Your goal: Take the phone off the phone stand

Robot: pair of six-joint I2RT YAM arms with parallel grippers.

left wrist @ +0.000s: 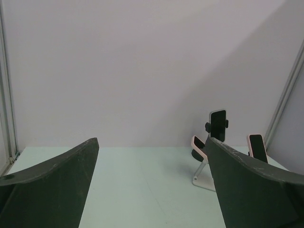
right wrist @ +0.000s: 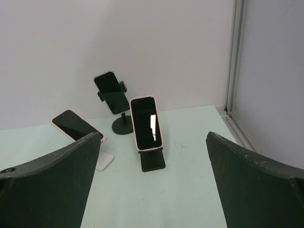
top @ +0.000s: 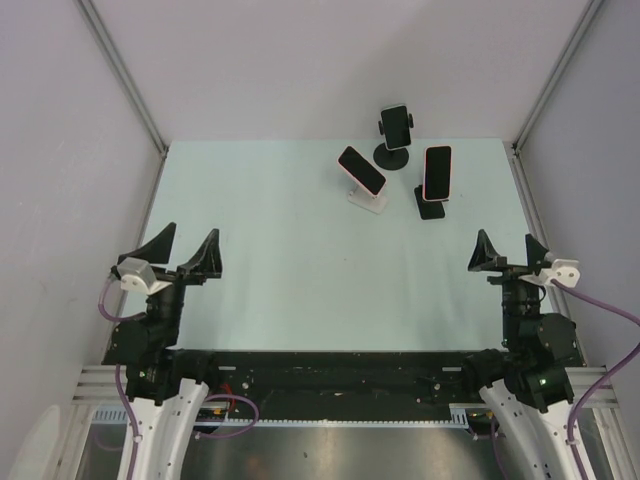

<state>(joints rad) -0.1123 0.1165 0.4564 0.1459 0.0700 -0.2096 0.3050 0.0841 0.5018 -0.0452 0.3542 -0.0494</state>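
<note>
Phone (right wrist: 146, 123) leans back on black stand (right wrist: 153, 161), long axis upright, screen tilted upward.

No readable text, label or number appears anywhere

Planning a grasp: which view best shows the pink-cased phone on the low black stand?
Right wrist: the pink-cased phone faces it, whole, on its low black stand. Top external: small; left wrist: bottom behind a finger.

Left tool (top: 185, 248) jaws spread wide, right tool (top: 508, 250) likewise, both grippers high near their bases
</note>
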